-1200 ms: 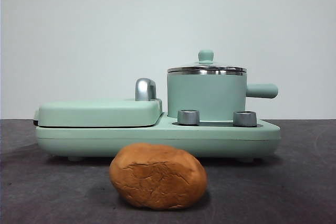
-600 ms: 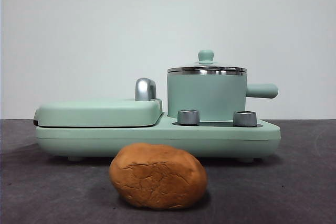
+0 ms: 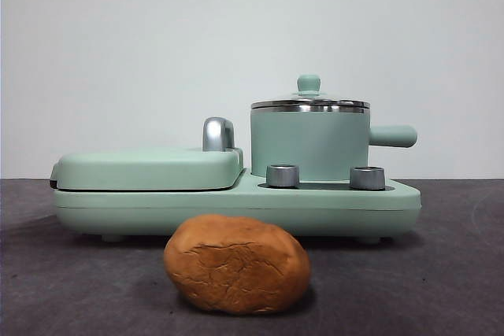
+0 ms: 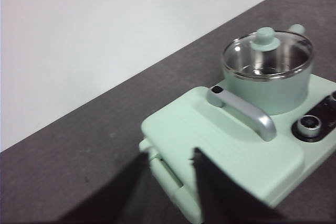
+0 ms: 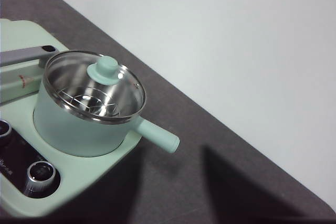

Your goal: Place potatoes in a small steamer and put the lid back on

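we see the potato (image 3: 237,264) lying on the dark table (image 3: 441,273) in the front view, nearest the camera and just in front of the mint-green cooker base (image 3: 236,208), not touching it. its cracked orange-brown skin faces us. on the base stands the small steamer (image 3: 309,145), its stubby side handle (image 3: 393,136) pointing away from the griddle. the lid (image 3: 309,102) sits closed on the steamer's steel rim, knob (image 3: 309,83) upright. beside the steamer lies the flat griddle cover (image 3: 148,168) with its steel handle (image 3: 218,134), and two steel dials (image 3: 283,175) stand on the base in front of the pot.

neither arm appears in the front view. from the left wrist we look past the left gripper (image 4: 169,182), whose two black jaws stand apart with nothing between them, above the corner of the griddle cover (image 4: 220,150); the steamer (image 4: 270,85) lies beyond. from the right wrist the right gripper (image 5: 170,182) shows its jaws only as blurred dark shapes, spread apart and empty, above bare table near the steamer's handle (image 5: 157,135). through the glass lid (image 5: 94,85) we see a wire rack (image 5: 92,103) inside the steel pot (the potato is out of both wrist views).
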